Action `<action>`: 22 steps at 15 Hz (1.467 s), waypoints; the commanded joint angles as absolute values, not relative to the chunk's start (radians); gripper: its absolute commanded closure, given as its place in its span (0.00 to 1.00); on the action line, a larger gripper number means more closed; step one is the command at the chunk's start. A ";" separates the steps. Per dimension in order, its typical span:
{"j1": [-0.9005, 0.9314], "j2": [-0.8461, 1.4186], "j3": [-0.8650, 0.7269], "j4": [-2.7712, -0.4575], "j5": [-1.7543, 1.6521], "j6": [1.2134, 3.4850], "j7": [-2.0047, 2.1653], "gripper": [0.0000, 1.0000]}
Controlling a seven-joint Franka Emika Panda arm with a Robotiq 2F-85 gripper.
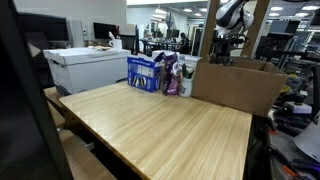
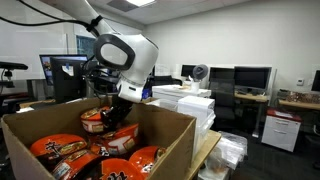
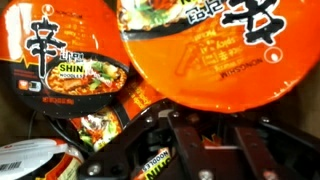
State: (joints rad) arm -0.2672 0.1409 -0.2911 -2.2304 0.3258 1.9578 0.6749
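The gripper (image 2: 113, 118) hangs inside an open cardboard box (image 2: 165, 140), with its fingertips right at the rim of a Shin noodle bowl (image 3: 220, 50). More orange bowls (image 2: 60, 150) lie below and around it. Whether the jaws pinch anything cannot be told. The box stands on a light wooden table (image 1: 160, 130) in an office lab, with monitors (image 2: 250, 78) well beyond the gripper.

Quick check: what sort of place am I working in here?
Probably an office or lab workspace: several computer monitors, a white storage box, and a wooden table holding a cardboard box of noodle bowls.
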 commanded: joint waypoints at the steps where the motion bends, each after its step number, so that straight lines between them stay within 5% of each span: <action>1: -0.283 0.187 -0.287 -2.214 0.405 1.878 0.606 0.83; 9: -0.307 0.200 -0.307 -2.173 0.451 1.758 0.556 0.74; 13: -0.325 0.220 -0.315 -2.137 0.483 1.669 0.523 0.86; 22: -0.360 0.243 -0.341 -2.048 0.523 1.484 0.450 0.85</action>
State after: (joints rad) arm -0.3442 0.2333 -0.3364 -2.0831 0.4924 1.5608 0.4952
